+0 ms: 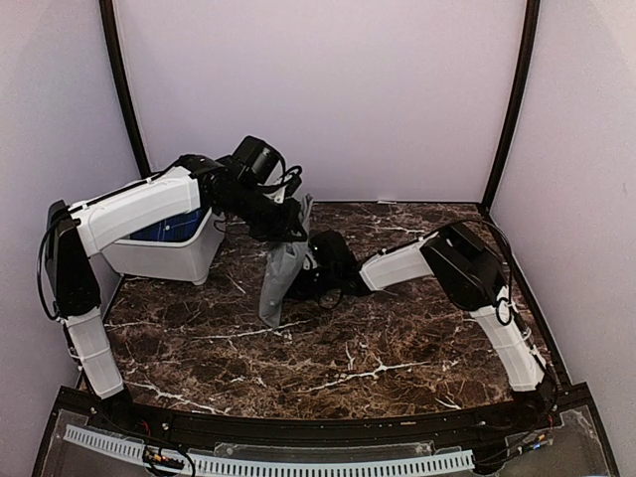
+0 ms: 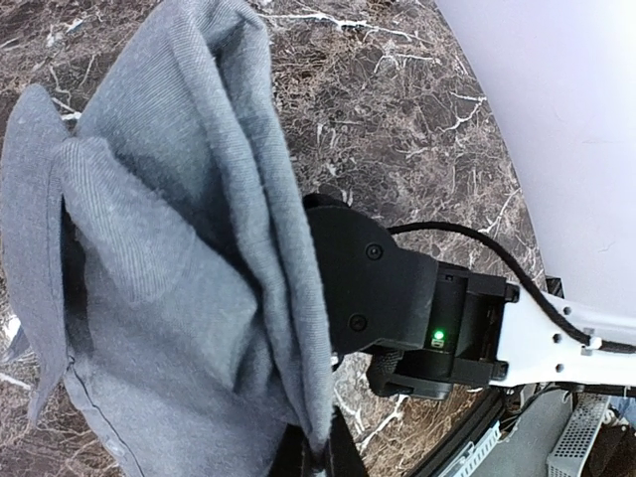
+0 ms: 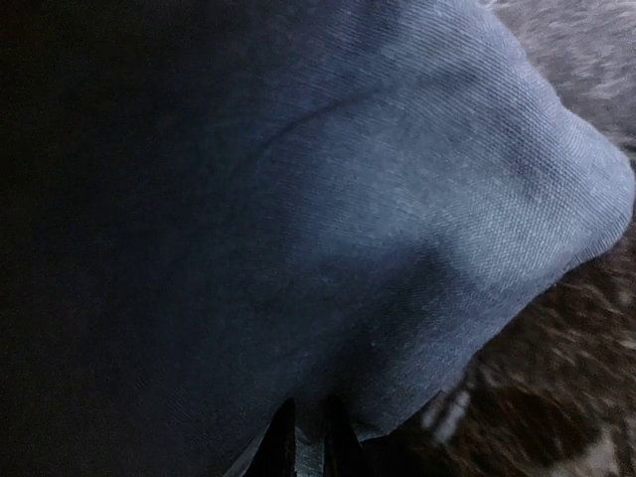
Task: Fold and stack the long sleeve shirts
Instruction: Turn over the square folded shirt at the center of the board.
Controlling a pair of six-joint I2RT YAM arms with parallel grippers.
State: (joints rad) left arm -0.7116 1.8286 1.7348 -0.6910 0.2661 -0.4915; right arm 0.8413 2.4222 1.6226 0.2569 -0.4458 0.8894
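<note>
The right hand is opening, and the left hand [image 2: 318,455] pinches shut on the soft, floppy grey shirt [image 1: 279,278], likely best held by its edges.

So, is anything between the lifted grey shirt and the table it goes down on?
Nothing visible. The plain grey cloth shirt hangs over the dark marble table; the white plastic tub stands apart, to its left.

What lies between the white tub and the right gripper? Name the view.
The grey shirt, hanging from the left gripper, then bare table toward the tub; top view shows it.
</note>
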